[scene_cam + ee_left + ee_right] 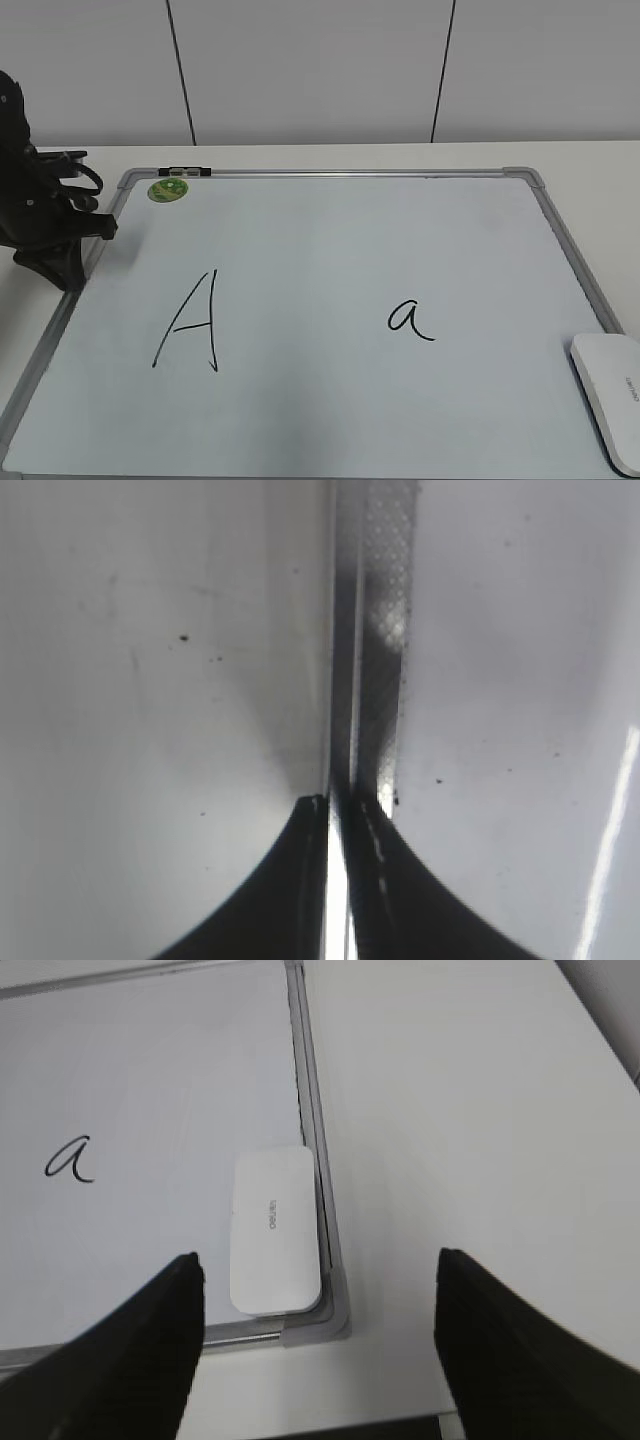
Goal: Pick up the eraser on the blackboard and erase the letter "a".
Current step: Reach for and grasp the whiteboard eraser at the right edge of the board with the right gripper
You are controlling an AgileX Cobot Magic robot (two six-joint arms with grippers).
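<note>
The blackboard (pixel 330 260) is a pale whiteboard with a grey frame lying flat on the table. The small black letter "a" (pixel 410 319) is on its right half; it also shows in the right wrist view (pixel 69 1160). The white eraser (pixel 612 392) lies at the board's front right corner, against the frame, and shows in the right wrist view (pixel 272 1230). My right gripper (pixel 318 1265) is open, high above the corner, with the eraser ahead and a little left of its middle; it is out of the exterior view. My left gripper (pixel 338 805) is shut and empty over the board's left frame (pixel 375 630).
A taller capital "A" (pixel 192 320) is drawn on the board's left half. A small round green magnet (pixel 168 189) sits at the far left corner beside a black clip (pixel 185 172). The left arm (pixel 40 210) rests at the board's left edge. White table (pixel 450 1110) lies right of the board.
</note>
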